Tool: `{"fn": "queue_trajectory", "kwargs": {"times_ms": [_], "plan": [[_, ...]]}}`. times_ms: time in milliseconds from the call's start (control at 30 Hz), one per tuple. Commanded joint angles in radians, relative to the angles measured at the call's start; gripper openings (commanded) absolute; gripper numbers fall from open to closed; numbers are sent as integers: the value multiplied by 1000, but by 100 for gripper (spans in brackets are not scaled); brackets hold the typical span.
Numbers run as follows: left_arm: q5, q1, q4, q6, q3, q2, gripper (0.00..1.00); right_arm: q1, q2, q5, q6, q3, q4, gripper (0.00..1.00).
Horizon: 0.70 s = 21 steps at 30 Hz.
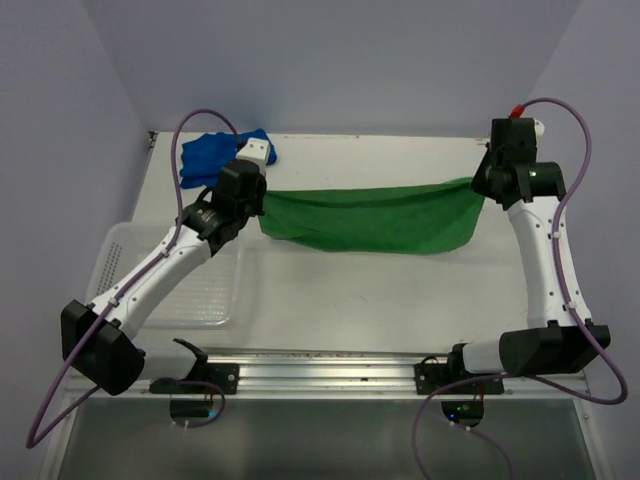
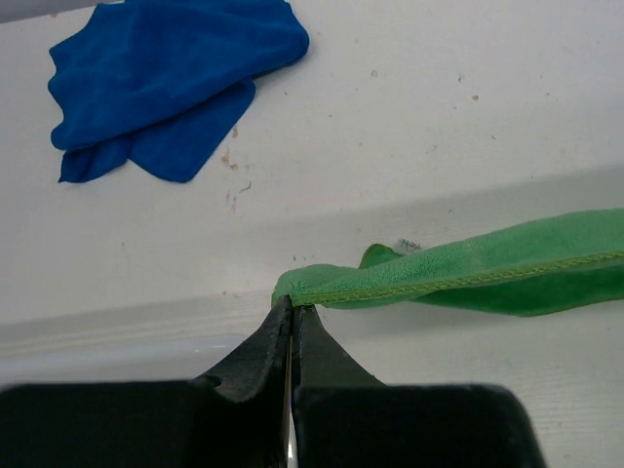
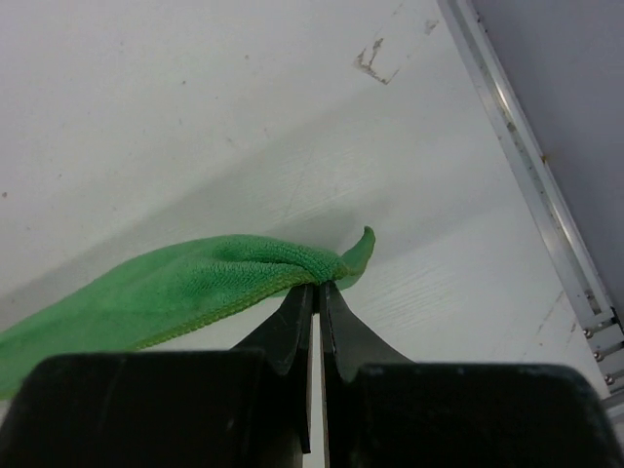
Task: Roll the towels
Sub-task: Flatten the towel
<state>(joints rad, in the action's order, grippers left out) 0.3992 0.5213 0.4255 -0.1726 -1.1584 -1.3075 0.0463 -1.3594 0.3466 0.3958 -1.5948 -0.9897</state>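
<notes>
The green towel (image 1: 370, 217) hangs stretched between both grippers above the table's far middle. My left gripper (image 1: 258, 205) is shut on its left corner; the wrist view shows the pinched corner (image 2: 312, 285) at my closed gripper (image 2: 293, 306). My right gripper (image 1: 482, 185) is shut on its right corner, seen in the right wrist view (image 3: 292, 263) at my closed gripper (image 3: 319, 286). The blue towel (image 1: 215, 155) lies crumpled at the far left of the table, also in the left wrist view (image 2: 166, 83).
A white plastic basket (image 1: 205, 290) sits at the left under my left arm. A metal rail (image 1: 330, 365) runs along the near edge. Walls close in at the back and both sides; the table's right edge rail (image 3: 531, 175) shows in the right wrist view.
</notes>
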Motion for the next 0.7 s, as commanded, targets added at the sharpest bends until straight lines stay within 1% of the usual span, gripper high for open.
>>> {"fn": "queue_trajectory", "kwargs": {"times_ms": [0, 133, 200, 233, 333, 500, 667], "plan": [[-10, -35, 31, 8, -96, 14, 0, -31, -30, -20, -66, -131, -76, 0], [-5, -55, 61, 1, -176, 7, 0, -42, -63, -9, -110, -243, -101, 0], [-10, -61, 76, 1, -202, 4, 0, -42, -69, 5, -123, -270, -112, 0], [-11, -63, 84, 2, -228, -1, 0, -74, -70, 3, -127, -293, -113, 0], [-23, -63, 105, 15, -267, -4, 0, -88, -78, -7, -130, -323, -133, 0], [-49, -63, 124, 24, -267, 31, 0, -94, -35, -12, -134, -269, -135, 0], [-111, -63, 144, 18, -207, 94, 0, -100, 28, -27, -117, -185, -142, 0]]}}
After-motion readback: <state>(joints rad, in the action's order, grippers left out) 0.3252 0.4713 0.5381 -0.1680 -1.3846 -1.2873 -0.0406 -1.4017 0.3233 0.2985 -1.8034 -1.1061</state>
